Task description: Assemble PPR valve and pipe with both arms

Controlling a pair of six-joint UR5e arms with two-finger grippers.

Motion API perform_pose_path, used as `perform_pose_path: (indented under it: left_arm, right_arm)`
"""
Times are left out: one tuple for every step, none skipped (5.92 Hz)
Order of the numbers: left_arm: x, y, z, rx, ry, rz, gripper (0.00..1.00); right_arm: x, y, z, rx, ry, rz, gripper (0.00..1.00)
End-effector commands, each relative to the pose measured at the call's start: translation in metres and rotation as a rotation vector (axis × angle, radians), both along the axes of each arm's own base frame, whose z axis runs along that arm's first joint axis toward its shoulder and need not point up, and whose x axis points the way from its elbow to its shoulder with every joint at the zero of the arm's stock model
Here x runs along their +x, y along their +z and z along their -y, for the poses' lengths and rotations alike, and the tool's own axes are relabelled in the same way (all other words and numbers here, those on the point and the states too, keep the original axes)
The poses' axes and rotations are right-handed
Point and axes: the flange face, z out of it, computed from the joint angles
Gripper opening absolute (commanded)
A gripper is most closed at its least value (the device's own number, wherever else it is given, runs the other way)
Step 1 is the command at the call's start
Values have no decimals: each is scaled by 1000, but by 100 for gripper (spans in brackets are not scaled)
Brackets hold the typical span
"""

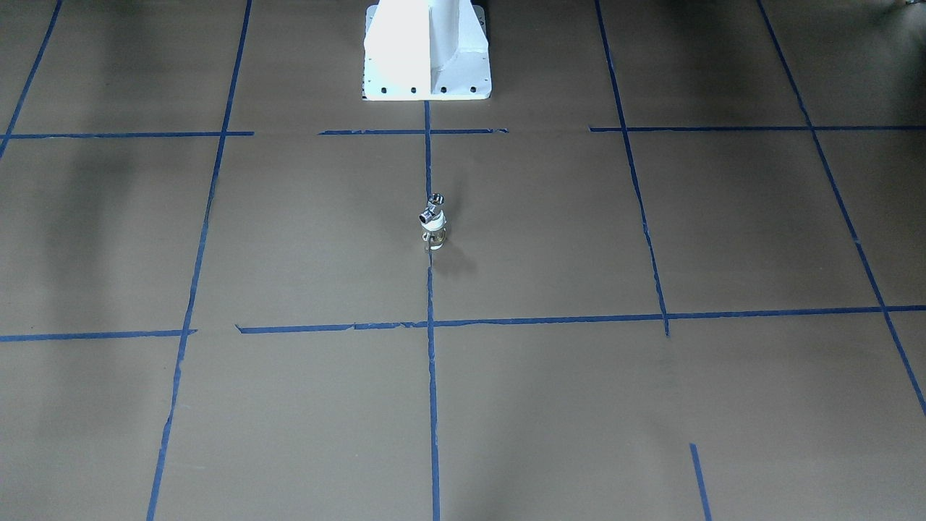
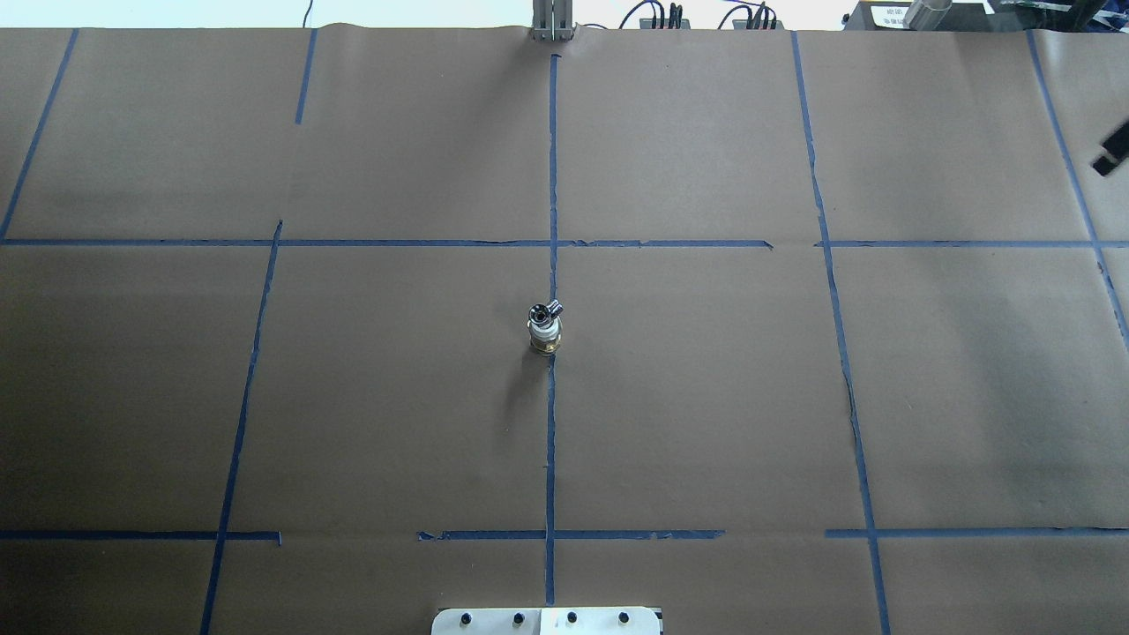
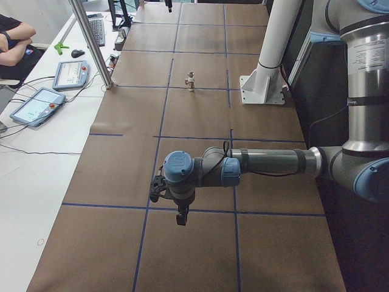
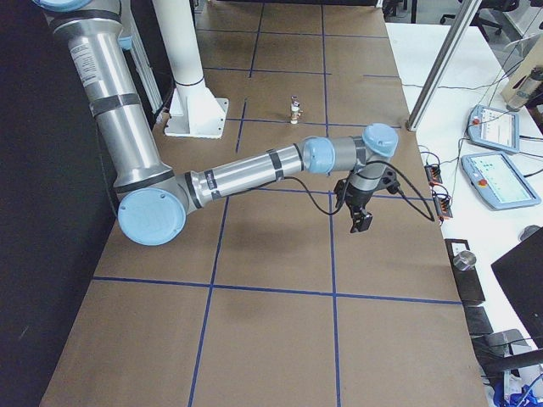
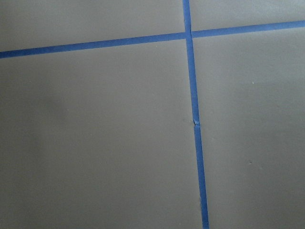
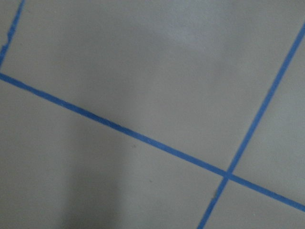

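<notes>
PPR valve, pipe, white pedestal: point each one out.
PPR valve (image 1: 432, 210): exterior front-facing view, chrome body.
pipe (image 1: 434, 227): exterior front-facing view, white ring.
white pedestal (image 1: 445, 91): exterior front-facing view, base flange.

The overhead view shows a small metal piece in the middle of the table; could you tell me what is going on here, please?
Nothing is being handled right now. The PPR valve sits on top of the pipe, which stands upright on the centre tape line of the table. The left gripper and the right gripper hang over opposite ends of the table, well away from both parts. I cannot tell whether either is open or shut.
</notes>
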Motion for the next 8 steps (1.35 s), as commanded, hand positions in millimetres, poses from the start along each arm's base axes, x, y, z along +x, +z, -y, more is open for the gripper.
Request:
perform_pose_path:
  left_arm:
    - [0,-1,-1,2,0,-2,100]
    - [0,-2,-3,4,0,0,100]
    - [0,-2,-5,2,0,2,100]
    - [0,-1,-6,-2,0,1,100]
    - [1,8,-15,-24,2,1,100]
    - [1,12,-16,-30,3,1,100]
    - [1,10,-15,-25,3,1,100]
    - [2,13,-15,-30,5,-1,100]
  right_arm:
    - [60,106,-94,-14,40,-2,100]
    - [73,139,-136,-52,79,-1,100]
    - [74,141,-145,-71,94,-3,100]
    - [74,140,-144,-91,116,-1,99]
    - [72,140,-146,-159,191,19,100]
    - [72,139,-145,-140,185,23,100]
    - [72,141,-147,-131,185,24,100]
    - [72,141,-147,-131,185,24,100]
